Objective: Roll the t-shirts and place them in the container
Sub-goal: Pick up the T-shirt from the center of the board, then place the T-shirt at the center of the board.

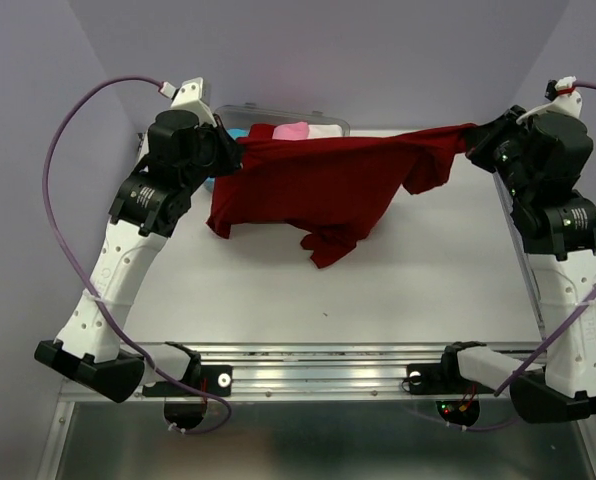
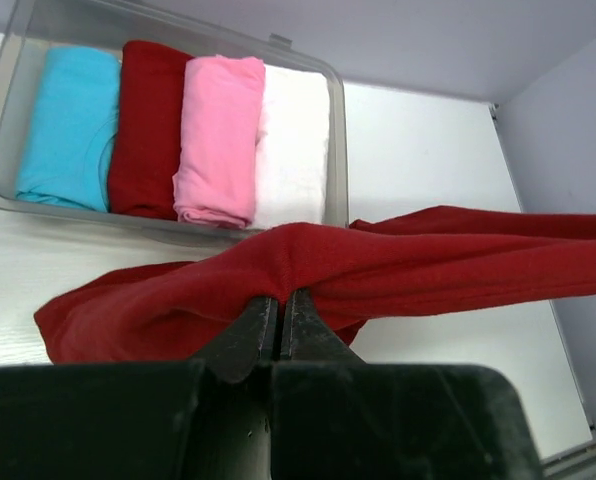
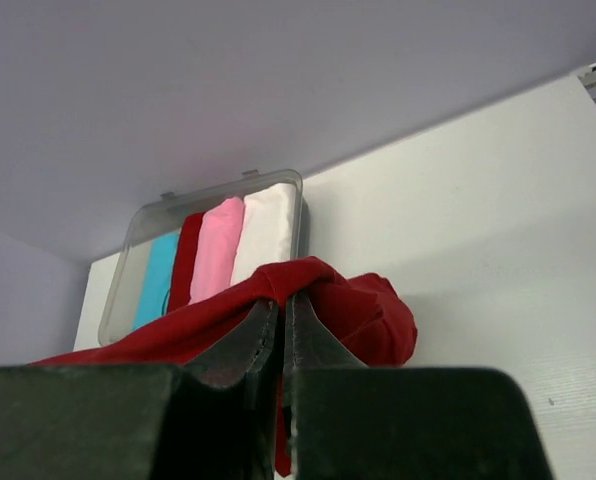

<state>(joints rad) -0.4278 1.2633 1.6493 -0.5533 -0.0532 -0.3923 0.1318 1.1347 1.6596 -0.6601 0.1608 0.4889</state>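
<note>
A large dark red t-shirt (image 1: 313, 185) hangs stretched above the table between both arms, its lower part draping down onto the white surface. My left gripper (image 1: 234, 152) is shut on the dark red t-shirt's left end (image 2: 278, 262). My right gripper (image 1: 474, 140) is shut on its right end (image 3: 308, 278). Four rolled t-shirts lie side by side in the clear bin: cyan (image 2: 70, 125), dark red (image 2: 148, 125), pink (image 2: 218, 135) and white (image 2: 293, 140).
The clear plastic bin (image 1: 240, 110) stands at the table's far edge, behind the held shirt. Purple walls close in the back and both sides. A metal rail (image 1: 318, 375) with both arm bases runs along the near edge.
</note>
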